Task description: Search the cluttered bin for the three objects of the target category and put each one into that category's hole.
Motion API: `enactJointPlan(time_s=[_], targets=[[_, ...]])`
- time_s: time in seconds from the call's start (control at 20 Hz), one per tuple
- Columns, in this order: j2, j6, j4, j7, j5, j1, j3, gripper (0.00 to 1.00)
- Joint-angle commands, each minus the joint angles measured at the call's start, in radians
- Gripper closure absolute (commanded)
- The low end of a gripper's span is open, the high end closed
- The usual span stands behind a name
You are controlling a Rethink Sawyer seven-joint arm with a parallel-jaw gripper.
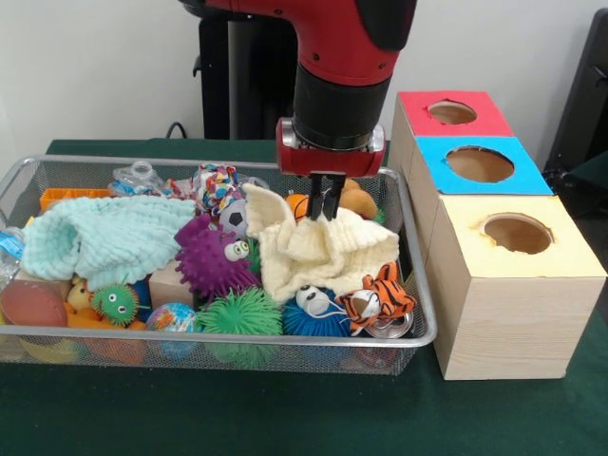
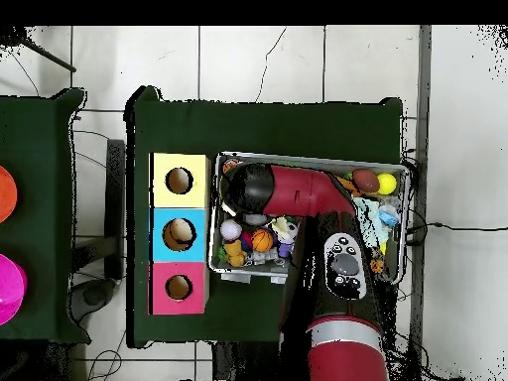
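1. Cream waffle-weave cloth (image 1: 323, 249) lies bunched at the right end of the wire bin (image 1: 418, 285), on top of the toys; one corner is pulled up to a peak.
2. The gripper (image 1: 326, 201) stands straight above that cloth, its two dark fingers drawn close together and pinching a fold of the cream fabric.
3. Just in front of the cloth lie a tiger plush (image 1: 380, 296) and a blue fuzzy toy (image 1: 313, 313); a green spiky ball (image 1: 242, 313) sits beside them.
4. A purple spiky monster (image 1: 214, 258) rests to the left of the cloth, touching it, with a small football (image 1: 235, 218) behind.
5. A mint-green cloth (image 1: 104, 237) covers the bin's left half.
6. Three wooden boxes stand in a row just right of the bin on the green table (image 1: 285, 418): a yellow-topped box (image 1: 518, 275) nearest the camera, a blue-topped box (image 1: 480, 166) next, a red-topped box (image 1: 451, 114) farthest, each with a round hole.
7. From overhead, the red arm (image 2: 298, 193) spans the bin, hiding much of its contents.
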Motion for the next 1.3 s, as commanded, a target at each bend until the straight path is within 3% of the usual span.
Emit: enactJointPlan(time_s=[0.05,0.7,1.3], targets=[[0.015,0.061,0.028,0.060,0.020,0.008,0.092,1.00],[0.001,0.043,0.048,0.161,0.050,0.067,0.061,1.00],[0.018,0.052,0.016,0.205,0.104,0.125,0.043,1.00]])
